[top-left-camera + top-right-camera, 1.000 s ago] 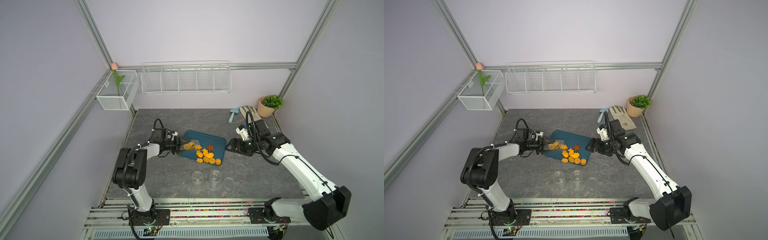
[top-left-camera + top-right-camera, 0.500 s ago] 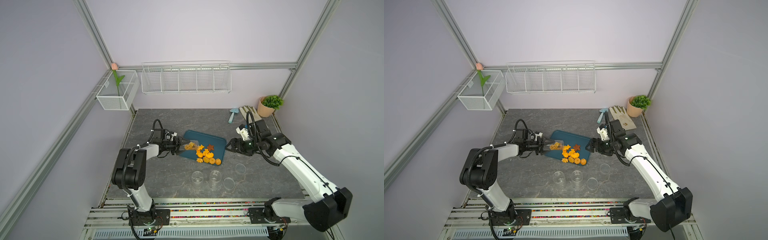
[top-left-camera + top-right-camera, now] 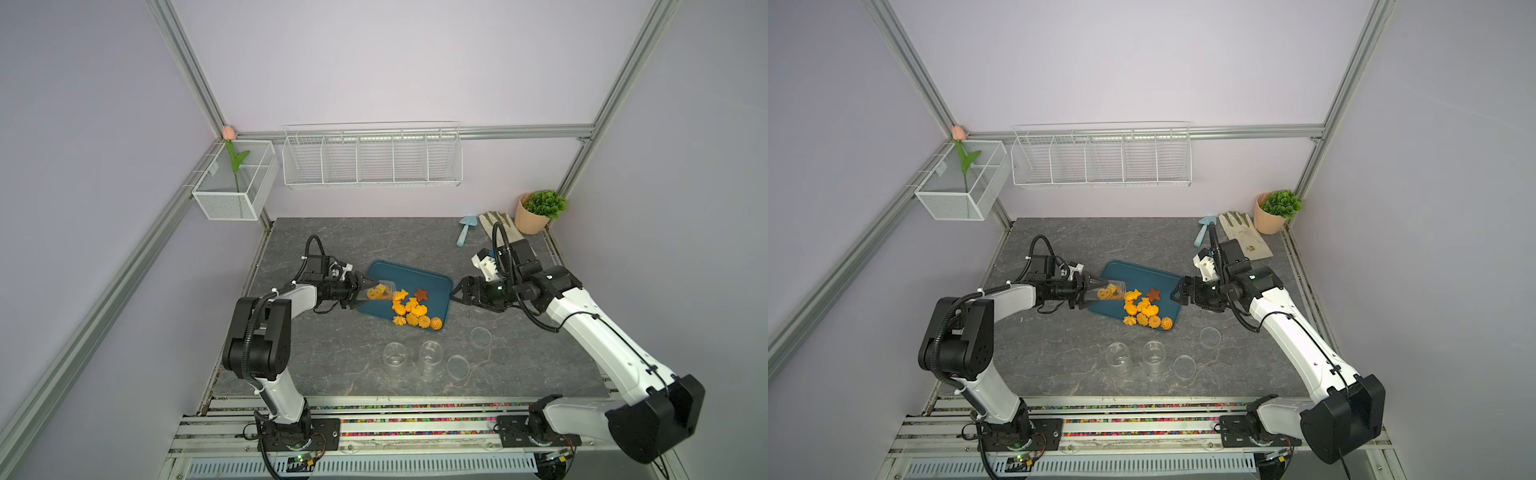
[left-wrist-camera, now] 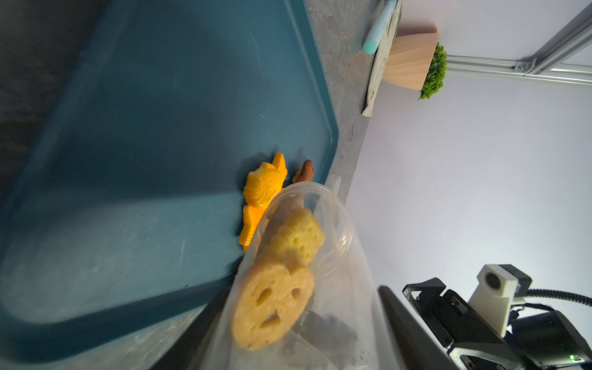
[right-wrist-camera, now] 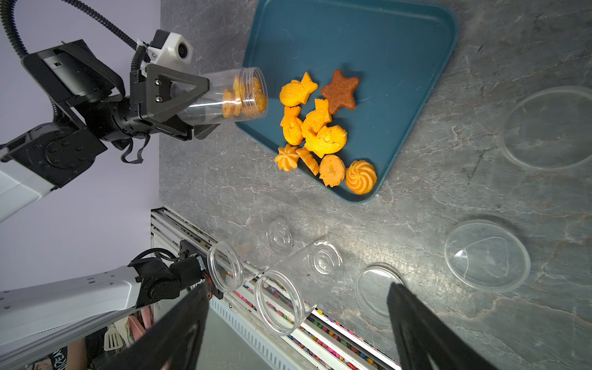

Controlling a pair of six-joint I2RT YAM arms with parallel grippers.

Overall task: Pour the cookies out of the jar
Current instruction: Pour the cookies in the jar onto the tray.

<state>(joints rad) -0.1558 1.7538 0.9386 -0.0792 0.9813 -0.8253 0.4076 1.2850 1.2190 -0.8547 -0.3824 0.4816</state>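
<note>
A clear plastic jar [image 3: 380, 291] [image 3: 1111, 291] lies nearly level over the near-left edge of a dark teal tray [image 3: 415, 277] [image 5: 352, 38], its mouth facing the tray. My left gripper [image 3: 365, 295] [image 3: 1090, 295] [image 4: 304, 298] is shut on the jar's body. A few cookies [image 4: 272, 307] [image 5: 245, 96] sit just inside the mouth. Several orange-yellow cookies [image 3: 411, 309] [image 3: 1142, 309] [image 5: 315, 128] and a brown star [image 5: 339, 89] lie piled on the tray. My right gripper [image 3: 455, 293] [image 3: 1174, 293] [image 5: 296, 288] hangs open at the tray's right edge, holding nothing.
Two empty clear jars [image 3: 395, 359] [image 3: 430, 357] stand near the table's front, with two clear lids [image 3: 481, 336] [image 3: 458, 366] flat beside them. A potted plant [image 3: 534, 212], a glove [image 3: 498, 224] and a blue trowel [image 3: 465, 230] sit at the back right corner.
Another cookie has slid out of the jar onto the tray beside the pile. The left gripper and jar have barely shifted, and the right arm has stayed put.
</note>
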